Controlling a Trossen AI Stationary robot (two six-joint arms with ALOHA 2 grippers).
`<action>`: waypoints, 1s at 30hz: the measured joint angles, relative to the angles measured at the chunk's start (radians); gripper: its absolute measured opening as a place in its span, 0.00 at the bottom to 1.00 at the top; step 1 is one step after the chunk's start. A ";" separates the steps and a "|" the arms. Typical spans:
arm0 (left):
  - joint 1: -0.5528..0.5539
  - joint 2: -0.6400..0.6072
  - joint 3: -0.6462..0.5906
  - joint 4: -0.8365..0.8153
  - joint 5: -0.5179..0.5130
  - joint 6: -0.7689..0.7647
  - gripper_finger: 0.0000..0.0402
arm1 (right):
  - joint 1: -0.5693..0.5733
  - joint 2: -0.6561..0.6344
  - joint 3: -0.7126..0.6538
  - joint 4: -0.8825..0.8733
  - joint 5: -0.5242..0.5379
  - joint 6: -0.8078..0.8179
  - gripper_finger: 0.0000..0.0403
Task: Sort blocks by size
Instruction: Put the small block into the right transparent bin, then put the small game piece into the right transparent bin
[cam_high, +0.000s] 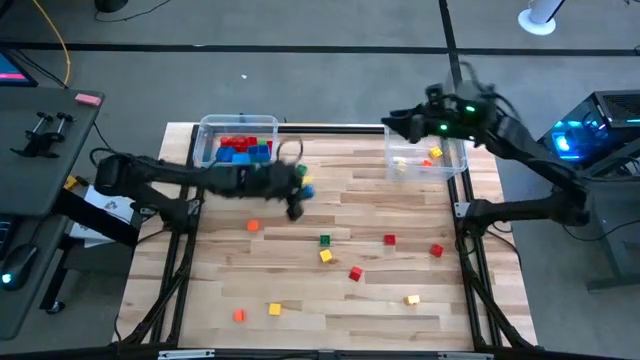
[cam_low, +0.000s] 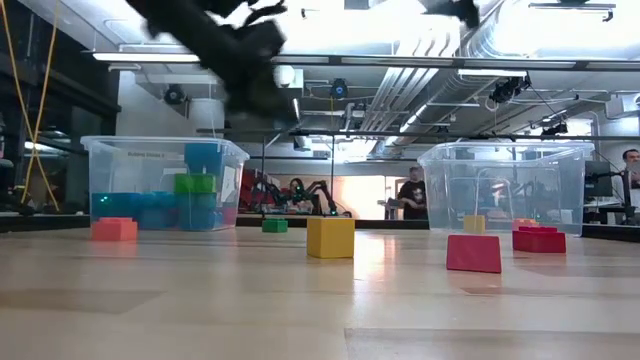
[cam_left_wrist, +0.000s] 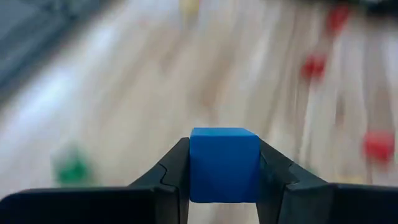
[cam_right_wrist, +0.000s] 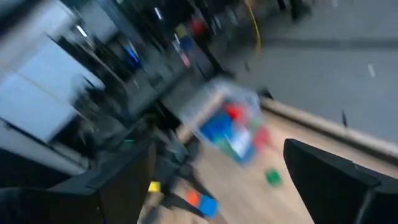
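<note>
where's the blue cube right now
The blue cube sits clamped in the left gripper, which is over the table's middle, just in front of the left bin.

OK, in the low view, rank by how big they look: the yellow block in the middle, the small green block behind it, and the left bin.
1. Left bin
2. Yellow block
3. Green block

The green block sits farther from the camera, so its true size against the yellow block is unsure.

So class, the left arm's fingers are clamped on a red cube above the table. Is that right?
Not quite. The cube between the left gripper's fingers is blue, not red, as the left wrist view shows. The rest stands: clamped, above the table.
</note>
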 joint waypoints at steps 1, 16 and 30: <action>0.035 0.021 0.031 0.047 0.023 0.041 0.23 | 0.022 -0.021 0.000 0.029 0.030 0.005 0.87; 0.151 0.621 0.775 0.173 0.226 0.225 0.23 | 0.291 -0.037 0.000 0.242 0.511 -0.106 0.87; 0.159 0.947 1.093 0.384 0.170 0.310 0.56 | 0.296 -0.007 0.000 0.313 0.566 -0.136 0.87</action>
